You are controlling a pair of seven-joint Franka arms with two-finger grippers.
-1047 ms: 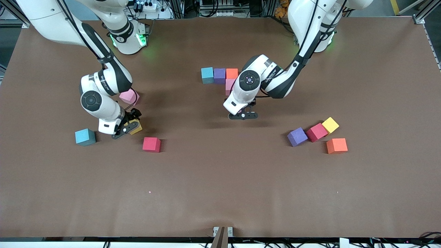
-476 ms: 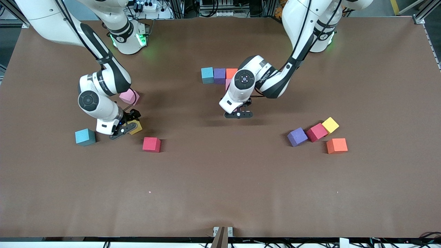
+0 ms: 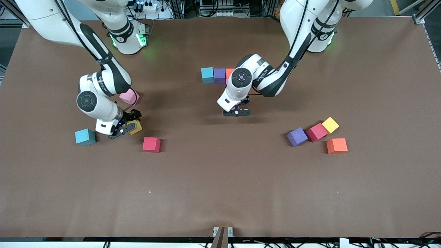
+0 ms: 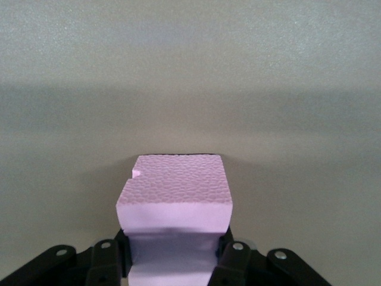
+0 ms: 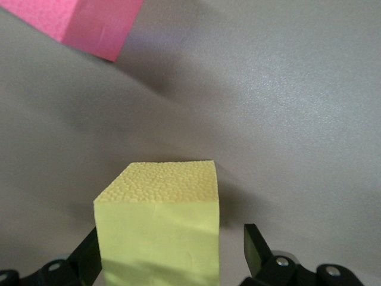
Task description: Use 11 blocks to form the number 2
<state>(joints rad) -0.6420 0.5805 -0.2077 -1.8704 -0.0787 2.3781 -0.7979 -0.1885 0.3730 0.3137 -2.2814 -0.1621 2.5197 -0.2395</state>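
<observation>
Pink foam cube is sitting pinched in the left gripper, fingers closed tight on two opposite sides, foam dented slightly at the grip and one top edge showing a small nick. Over the last second that gripper has been sliding toward the started row and toward the right arm's end, and it is now hanging low over bare table close to the row's orange end; can't tell if the cube is touching down. Row is reading light blue cube, purple cube, orange cube, all touching, the orange one half covered by the left wrist. I'm reading this as the carry into the digit's next cell, so the number 2 is still early: most cubes are lying loose. Right gripper has been holding still and is straddling the near yellow cube, jaws parted, one finger against it, the other showing a gap, so no grip yet. Loose pink cube and a red cube are lying close by. Toward the left arm's end, the spare purple cube, second red cube, second yellow cube and spare orange cube are waiting, unmoved.
</observation>
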